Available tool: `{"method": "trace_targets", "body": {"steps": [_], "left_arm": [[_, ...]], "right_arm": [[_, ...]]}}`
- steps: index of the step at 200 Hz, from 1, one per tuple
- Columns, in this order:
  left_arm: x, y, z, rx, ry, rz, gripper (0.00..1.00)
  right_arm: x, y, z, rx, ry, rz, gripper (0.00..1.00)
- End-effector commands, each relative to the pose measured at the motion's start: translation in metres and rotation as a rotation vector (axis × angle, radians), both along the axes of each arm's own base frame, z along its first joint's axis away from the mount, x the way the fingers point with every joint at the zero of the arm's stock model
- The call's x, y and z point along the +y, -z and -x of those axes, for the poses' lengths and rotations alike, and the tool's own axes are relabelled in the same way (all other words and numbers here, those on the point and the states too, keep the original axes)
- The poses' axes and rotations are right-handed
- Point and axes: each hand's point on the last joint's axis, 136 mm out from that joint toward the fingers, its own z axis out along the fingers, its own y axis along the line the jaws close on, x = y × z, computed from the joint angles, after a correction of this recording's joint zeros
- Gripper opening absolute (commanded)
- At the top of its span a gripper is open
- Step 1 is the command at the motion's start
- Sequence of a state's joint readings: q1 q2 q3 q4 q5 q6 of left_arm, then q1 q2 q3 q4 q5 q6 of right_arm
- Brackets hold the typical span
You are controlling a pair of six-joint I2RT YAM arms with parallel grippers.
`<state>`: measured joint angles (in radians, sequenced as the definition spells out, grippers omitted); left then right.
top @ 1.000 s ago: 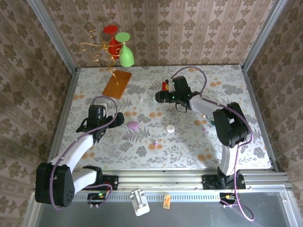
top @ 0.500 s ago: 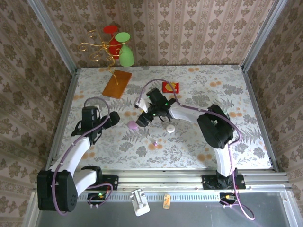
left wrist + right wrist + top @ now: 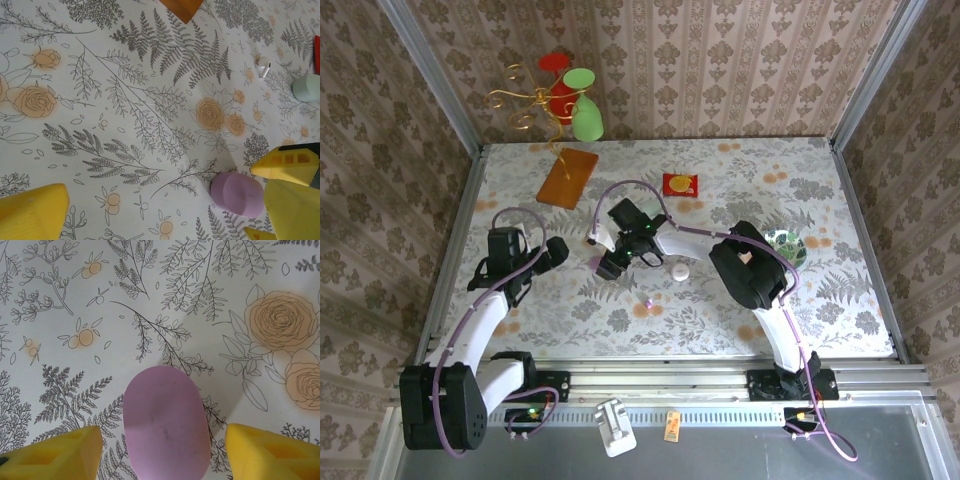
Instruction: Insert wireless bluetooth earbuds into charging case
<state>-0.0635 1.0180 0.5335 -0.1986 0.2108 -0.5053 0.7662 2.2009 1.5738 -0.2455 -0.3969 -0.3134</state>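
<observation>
Right fingers (image 3: 60,452) stand apart, straddling a lilac oval plastic case (image 3: 165,425) on the floral-printed surface (image 3: 210,315), with a gap on each side. Left fingers (image 3: 30,212) are spread wide, holding nothing. A tiny white earbud (image 3: 263,67) lies loose, well apart from the case.

We saw the lilac charging case (image 3: 166,422) lying flat on the worktop (image 3: 150,300), a smooth oval pebble with its lid shut and faint scuffs on top. In the left wrist view a white earbud (image 3: 263,67) lay on its side well apart from that case, straight up-frame from it. From above, a tiny pinkish bud (image 3: 648,302) sat near the case's near-right side, not touching. A white pebble-shaped case (image 3: 678,271) rested farther to its right.
</observation>
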Motion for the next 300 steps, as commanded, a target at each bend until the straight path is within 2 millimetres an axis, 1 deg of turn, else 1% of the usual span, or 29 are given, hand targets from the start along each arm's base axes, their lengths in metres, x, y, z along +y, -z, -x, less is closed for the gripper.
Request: {"method": "trace_targets", "body": {"steps": [1,32,51,66,74,98,103,125,138,151,171,186,200,207,221,231,249,257,259,277,300], "left_arm": [[-0.001,0.005,0.005,0.019,0.006,0.014,1.00],[0.000,0.005,0.005,0.017,0.006,0.014,1.00],[0.000,0.005,0.005,0.015,0.005,0.016,1.00],[0.000,0.005,0.005,0.016,0.005,0.017,1.00],[0.000,0.005,0.005,0.013,0.006,0.016,1.00],[0.000,0.003,0.004,-0.021,0.016,0.006,1.00],[-0.001,-0.001,0.002,-0.047,0.027,0.004,1.00],[-0.012,-0.019,-0.001,-0.184,0.104,-0.003,1.00],[-0.024,-0.036,-0.001,-0.292,0.169,-0.004,1.00],[-0.040,-0.060,0.000,-0.435,0.255,0.003,1.00],[-0.061,-0.094,0.009,-0.637,0.361,-0.022,1.00],[-0.074,-0.112,0.016,-0.744,0.408,-0.054,1.00],[-0.089,-0.123,0.025,-0.844,0.470,-0.081,1.00],[-0.098,-0.129,0.031,-0.899,0.510,-0.090,1.00],[-0.114,-0.136,0.043,-0.982,0.593,-0.109,1.00],[-0.130,-0.138,0.056,-1.033,0.700,-0.113,1.00],[-0.155,-0.139,0.075,-1.056,0.872,-0.080,1.00],[-0.161,-0.139,0.079,-1.065,0.919,-0.067,1.00],[-0.168,-0.140,0.085,-1.073,0.953,-0.050,1.00],[-0.188,-0.147,0.106,-1.127,1.094,0.016,1.00],[-0.206,-0.152,0.120,-1.145,1.213,0.067,0.98]], "right_arm": [[0.002,0.016,0.002,0.025,0.001,0.034,0.64],[0.005,0.019,0.002,0.017,0.005,0.033,0.53],[0.004,0.020,0.002,0.014,0.007,0.035,0.50],[0.003,0.019,0.003,0.010,0.003,0.040,0.42],[0.002,0.016,0.003,0.003,0.002,0.040,0.40],[-0.003,0.000,0.007,-0.021,0.002,0.028,0.34],[-0.005,-0.003,0.008,-0.022,0.003,0.026,0.33],[-0.015,-0.030,0.014,-0.047,0.004,-0.002,0.33],[-0.025,-0.047,0.019,-0.048,0.004,-0.019,0.32],[-0.038,-0.066,0.025,-0.043,0.003,-0.038,0.32],[-0.065,-0.095,0.034,-0.027,0.002,-0.062,0.32],[-0.085,-0.115,0.044,-0.030,-0.010,-0.068,0.33],[-0.099,-0.137,0.057,-0.046,-0.032,-0.069,0.33],[-0.106,-0.145,0.066,-0.043,-0.044,-0.055,0.33],[-0.117,-0.165,0.080,-0.064,-0.064,-0.052,0.33],[-0.123,-0.177,0.087,-0.086,-0.071,-0.055,0.33],[-0.131,-0.199,0.099,-0.116,-0.087,-0.069,0.32],[-0.134,-0.207,0.104,-0.120,-0.098,-0.075,0.31],[-0.135,-0.209,0.107,-0.118,-0.100,-0.078,0.30],[-0.136,-0.224,0.117,-0.116,-0.130,-0.102,0.27],[-0.130,-0.234,0.126,-0.104,-0.172,-0.144,0.26]]}}
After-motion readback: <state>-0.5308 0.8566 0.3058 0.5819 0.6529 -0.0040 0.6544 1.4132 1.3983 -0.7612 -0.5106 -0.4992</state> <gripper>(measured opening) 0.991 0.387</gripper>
